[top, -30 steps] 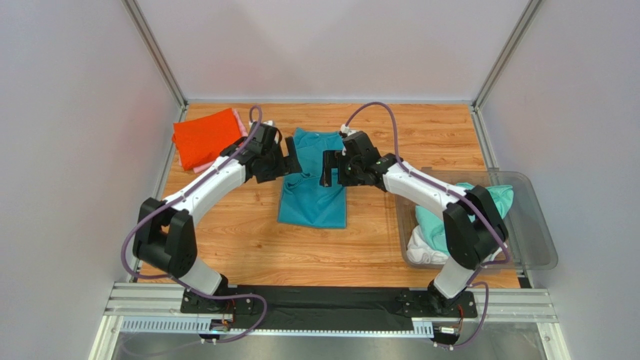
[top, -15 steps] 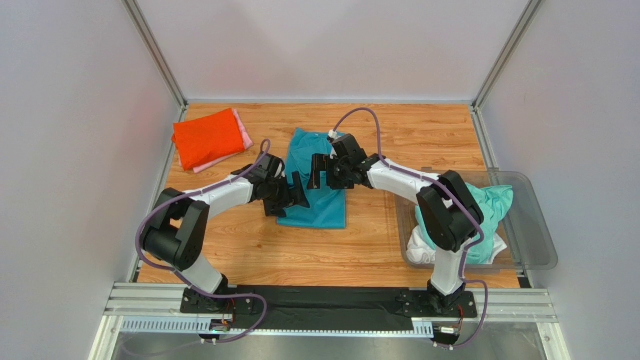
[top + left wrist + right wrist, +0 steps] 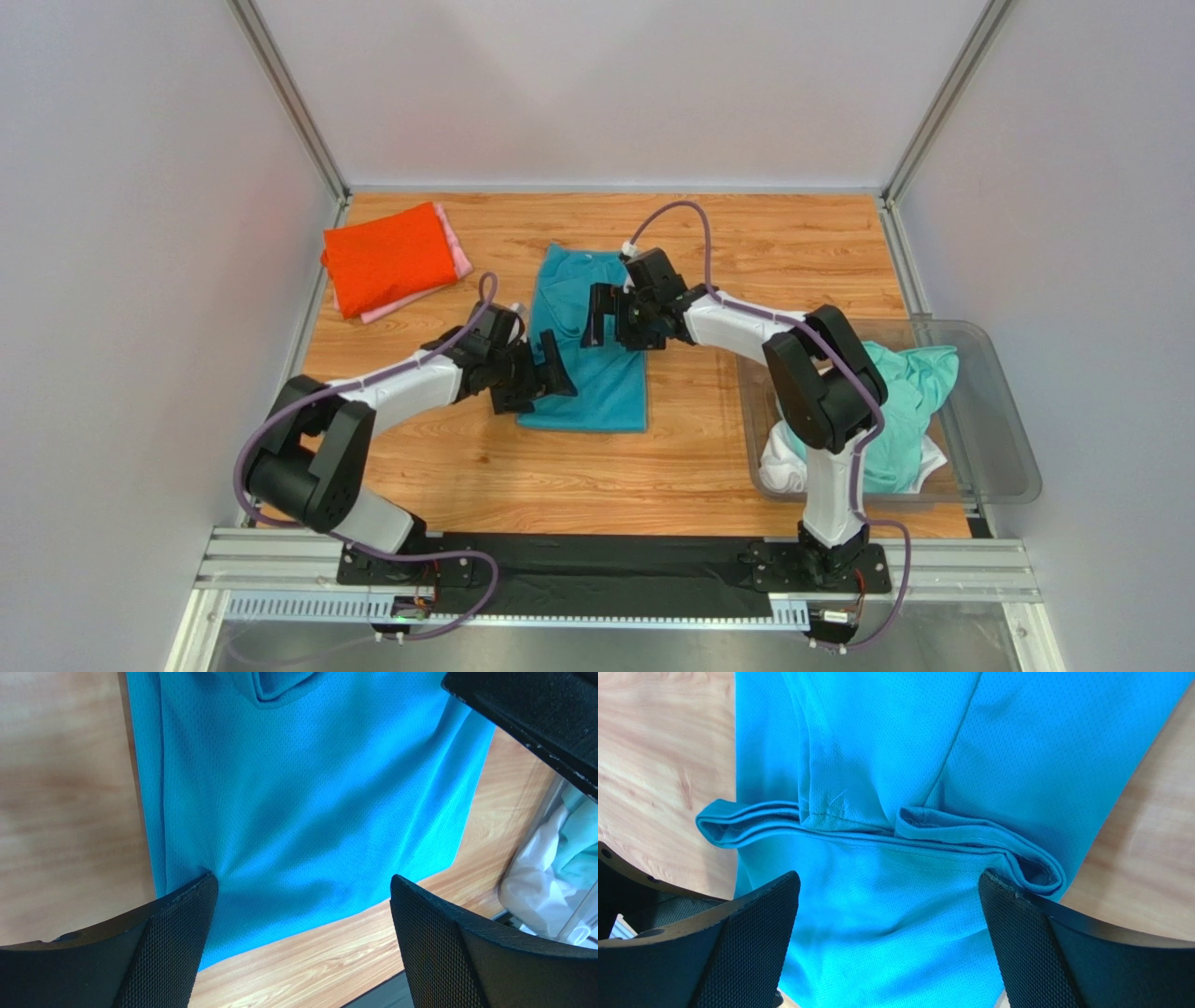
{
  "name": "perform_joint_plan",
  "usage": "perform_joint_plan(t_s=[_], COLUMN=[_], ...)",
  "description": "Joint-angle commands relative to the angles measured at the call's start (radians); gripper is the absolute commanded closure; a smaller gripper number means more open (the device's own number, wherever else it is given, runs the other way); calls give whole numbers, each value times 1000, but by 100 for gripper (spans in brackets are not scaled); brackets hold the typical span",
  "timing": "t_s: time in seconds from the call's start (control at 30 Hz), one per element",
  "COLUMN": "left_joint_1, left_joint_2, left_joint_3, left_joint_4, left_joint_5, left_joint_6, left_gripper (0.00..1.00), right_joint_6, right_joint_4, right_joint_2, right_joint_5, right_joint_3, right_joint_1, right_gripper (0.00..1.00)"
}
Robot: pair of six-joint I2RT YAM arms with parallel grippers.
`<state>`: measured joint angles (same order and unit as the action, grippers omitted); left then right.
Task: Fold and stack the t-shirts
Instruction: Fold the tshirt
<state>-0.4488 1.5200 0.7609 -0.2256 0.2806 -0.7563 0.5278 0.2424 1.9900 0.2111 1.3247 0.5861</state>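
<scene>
Both claws gape wide and empty over the teal t-shirt [image 3: 596, 389], which lies folded to a narrow strip at the middle of the table [image 3: 786, 238], collar toward the far edge. The left gripper [image 3: 550, 375] hangs low at the strip's near left corner, by the near folded edge. The right gripper [image 3: 603, 317] hangs over the folded-up bottom hem farther up. We judge another cross fold comes next. For that we want each claw to pinch every layer at its edge, both to lift level, and the folded edge to come down square on the shoulders without dragging the sleeves loose. The orange-red shirt [image 3: 386, 256] lies on the pink shirt [image 3: 448, 219] at the far left corner. The mint-green shirt [image 3: 919, 375] and white shirt [image 3: 786, 459] sit in the clear bin [image 3: 1013, 445] at the right edge.
</scene>
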Motion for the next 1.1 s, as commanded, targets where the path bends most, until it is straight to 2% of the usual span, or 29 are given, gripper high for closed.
perform_joint_plan(t_s=[0.0,0.13,0.27,0.43,0.53,0.67,0.87,1.07], left_joint_1=[-30,-62,-71,-71,-71,-68,-28,41], left_joint_2=[-70,-223,-403,-426,-377,-226,9,161], left_joint_3=[-109,-161,-179,-134,-88,-16,152,322], left_joint_4=[-75,-133,-159,-198,-196,-178,-175,-212], left_joint_5=[-37,-87,-107,-109,-123,-143,-164,-230], left_joint_6=[-15,-40,-17,0,12,43,80,127], left_gripper=[0,0,0,0,0,0,0,0], right_joint_6=[-3,-6,-9,70,113,136,138,123], right_joint_4=[-8,6,18,18,15,32,93,156], right_joint_2=[-110,-250,-431,-603,-738,-885,-961,-1026], right_joint_5=[-13,-7,-67,-133,-190,-268,-299,-319], right_joint_3=[-73,-137,-241,-407,-518,-605,-641,-647], right_joint_1=[24,44,101,152,192,196,196,199], right_gripper=[0,0,0,0,0,0,0,0])
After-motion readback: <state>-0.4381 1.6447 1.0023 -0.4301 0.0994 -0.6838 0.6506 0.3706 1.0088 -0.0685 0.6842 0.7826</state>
